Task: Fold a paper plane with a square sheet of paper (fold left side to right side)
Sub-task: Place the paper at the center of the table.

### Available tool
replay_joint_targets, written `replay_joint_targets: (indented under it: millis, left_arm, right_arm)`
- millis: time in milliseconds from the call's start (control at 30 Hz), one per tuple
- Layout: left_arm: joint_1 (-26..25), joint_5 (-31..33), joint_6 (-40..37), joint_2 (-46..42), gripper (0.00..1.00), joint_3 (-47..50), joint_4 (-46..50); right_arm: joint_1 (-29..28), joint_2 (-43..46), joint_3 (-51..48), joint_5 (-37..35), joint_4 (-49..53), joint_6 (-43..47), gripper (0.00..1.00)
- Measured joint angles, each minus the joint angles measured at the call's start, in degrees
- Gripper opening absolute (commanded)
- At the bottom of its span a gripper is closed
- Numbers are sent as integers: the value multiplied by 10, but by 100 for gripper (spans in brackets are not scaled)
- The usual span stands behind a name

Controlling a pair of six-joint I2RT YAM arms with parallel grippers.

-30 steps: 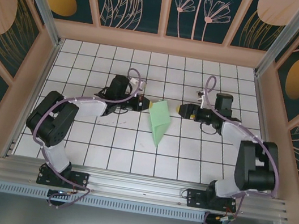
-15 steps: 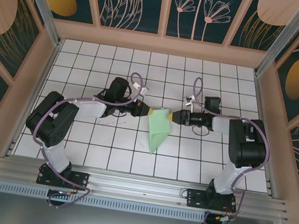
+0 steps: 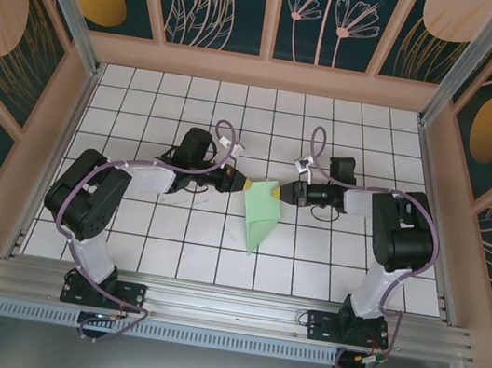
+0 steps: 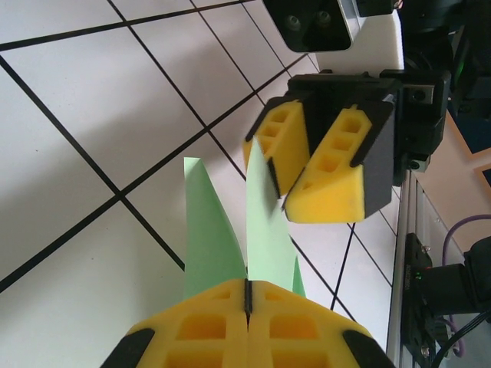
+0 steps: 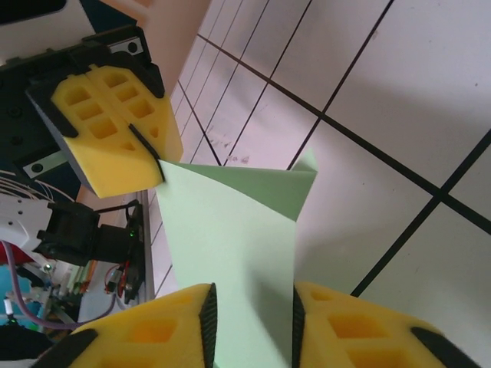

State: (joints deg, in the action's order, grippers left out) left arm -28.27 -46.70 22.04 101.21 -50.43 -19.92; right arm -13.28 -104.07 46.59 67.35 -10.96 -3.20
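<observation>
1. The step in hand, as I judge it, is one of the late folds. The green paper (image 3: 259, 213) is no longer a flat square but a narrow pointed shape, so a good part of the plane seems to be made.
2. The paper is between the two grippers. Its wide end is at their tips, and its point runs away from them toward the arm bases, over the white tiled worktop (image 3: 172, 228).
3. The left gripper (image 3: 240, 181) is fully shut. In its own wrist view the two yellow pads (image 4: 207, 330) meet with no gap, and the paper comes out from the line between them, so it holds the left corner of the wide end.
4. The right gripper (image 3: 288, 192) faces the left one from the other side of the paper, very near. Its jaws stand narrow but not together. In its own wrist view a gap is visible, and the paper passes through this gap.
5. From the left wrist view, one raised flap of the paper stands between the right pads (image 4: 330, 180). It is close to one pad, but I cannot tell if it touches.
6. The next move, I think, calls for the right gripper to pinch this flap firmly. The left gripper must keep its corner fixed, because thin paper slides and bends easily.
7. One risk is that the flap slips aside before the pinch, and the crease then goes crooked.
</observation>
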Motion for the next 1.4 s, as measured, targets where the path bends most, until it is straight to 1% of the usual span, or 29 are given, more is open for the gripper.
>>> replay_joint_targets:
  millis: [33,67,133,200,267,300,467,567,633,767,933,1033,1200,1400]
  left_arm:
    - [0,1,-1,1,10,0,0]
    - [0,3,-4,1,18,0,0]
    - [0,12,-11,1,31,0,1]
    - [0,30,-19,-1,50,0,7]
    - [0,58,-23,-15,61,6,14]
    - [0,75,-26,-29,63,10,21]
    - [-2,174,-36,-136,63,29,42]
    - [-22,246,-49,-203,62,34,68]
    - [-60,295,-56,-235,62,35,92]
    - [-150,382,-57,-254,61,44,139]
    - [-253,473,-38,-225,61,49,195]
    - [-294,514,-25,-181,63,33,222]
    - [-333,570,-15,-94,66,-32,260]
    - [-356,637,-1,4,67,-132,301]
  right_arm:
    - [1,1,0,0,1,0,18]
    - [1,1,0,0,3,0,14]
    - [5,7,-1,-2,4,-1,10]
    - [10,17,-5,-7,5,-2,5]
    - [13,31,-8,-16,8,-6,0]
    - [13,40,-10,-22,9,-13,0]
    - [10,69,-14,-62,23,-50,0]
    - [4,75,-14,-96,40,-83,0]
    - [2,76,-13,-119,53,-112,0]
    - [2,75,1,-151,85,-163,0]
    - [2,74,37,-177,105,-213,0]
    - [2,71,50,-185,110,-234,0]
    - [-2,56,61,-195,121,-253,0]
    - [-7,43,65,-198,129,-259,0]
